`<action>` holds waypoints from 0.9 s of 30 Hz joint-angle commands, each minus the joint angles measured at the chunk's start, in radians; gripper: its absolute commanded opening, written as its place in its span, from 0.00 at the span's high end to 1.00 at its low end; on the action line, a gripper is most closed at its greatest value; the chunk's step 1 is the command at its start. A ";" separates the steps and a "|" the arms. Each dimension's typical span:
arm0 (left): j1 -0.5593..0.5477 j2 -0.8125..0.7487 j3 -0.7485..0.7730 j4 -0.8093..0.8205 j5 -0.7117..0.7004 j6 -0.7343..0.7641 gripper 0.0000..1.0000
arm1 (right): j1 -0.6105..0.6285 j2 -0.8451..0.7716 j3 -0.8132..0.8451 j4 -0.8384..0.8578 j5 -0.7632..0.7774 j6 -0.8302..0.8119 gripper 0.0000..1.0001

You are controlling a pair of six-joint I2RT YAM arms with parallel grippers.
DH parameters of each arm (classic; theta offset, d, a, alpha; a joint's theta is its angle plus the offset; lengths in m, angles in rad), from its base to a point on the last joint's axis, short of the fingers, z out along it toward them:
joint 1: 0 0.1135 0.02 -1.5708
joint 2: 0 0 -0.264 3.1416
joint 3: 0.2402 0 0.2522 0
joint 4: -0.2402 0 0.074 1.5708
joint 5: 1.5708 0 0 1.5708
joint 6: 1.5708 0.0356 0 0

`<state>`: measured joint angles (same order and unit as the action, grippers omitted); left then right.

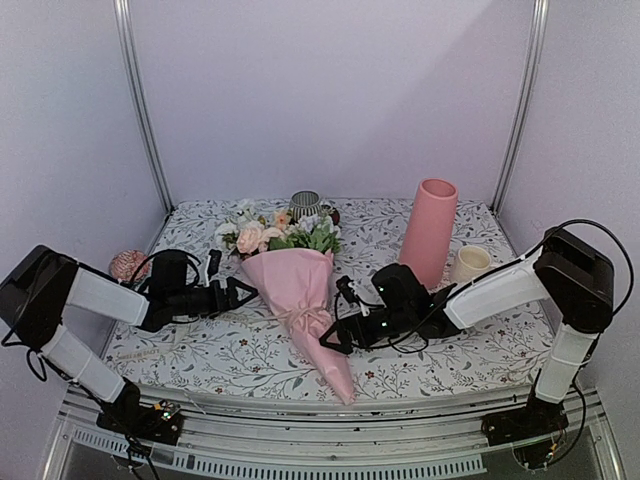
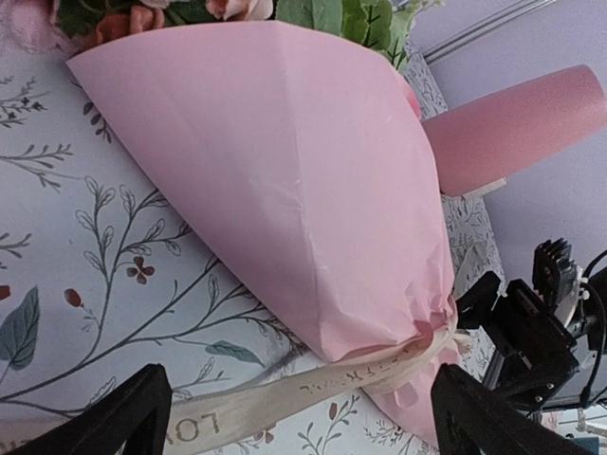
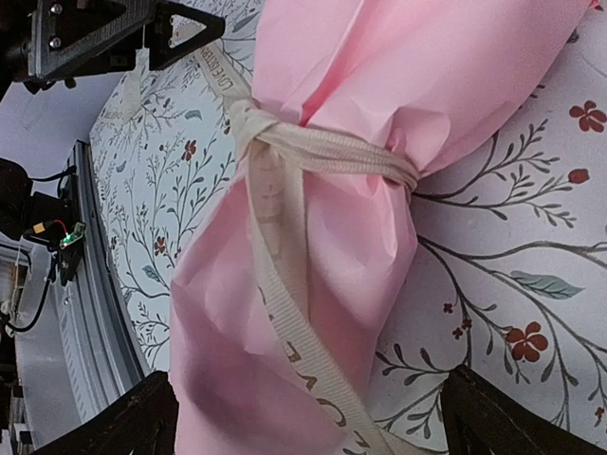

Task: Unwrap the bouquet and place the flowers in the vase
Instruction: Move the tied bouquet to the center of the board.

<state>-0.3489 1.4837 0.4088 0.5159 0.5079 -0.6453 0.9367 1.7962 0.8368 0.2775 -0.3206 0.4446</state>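
The bouquet [image 1: 300, 290] lies on the table, a pale pink paper cone [image 2: 285, 180] with its tip toward the near edge. The flowers [image 1: 275, 232] stick out of its far end. A cream ribbon [image 3: 285, 246] is tied round the narrow part, and one tail [image 2: 237, 417] trails across the cloth. My left gripper [image 1: 245, 293] is open just left of the cone, its fingers [image 2: 123, 417] either side of the ribbon tail. My right gripper [image 1: 335, 330] is open at the cone's right, spanning the wrapped tip [image 3: 313, 313]. The tall pink vase [image 1: 428, 230] stands behind the right arm.
A small cream mug [image 1: 470, 263] sits right of the vase. A striped grey cup [image 1: 305, 203] stands behind the flowers at the back. A pink round object [image 1: 128, 264] lies at the table's left edge. A floral cloth [image 1: 220, 350] covers the table.
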 commanded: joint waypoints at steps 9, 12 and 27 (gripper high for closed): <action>-0.006 0.126 0.046 0.152 0.048 -0.009 0.02 | 0.086 0.075 0.003 0.094 -0.095 0.050 0.01; -0.006 0.119 0.041 0.146 0.024 -0.007 0.02 | 0.116 0.097 0.019 0.123 -0.112 0.071 0.01; 0.026 -0.067 -0.081 0.093 -0.155 0.006 0.02 | 0.130 -0.032 -0.062 0.115 0.137 0.126 0.01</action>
<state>-0.3431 1.4502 0.3489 0.6147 0.4019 -0.6483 1.0904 1.8565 0.8326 0.3847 -0.3176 0.5343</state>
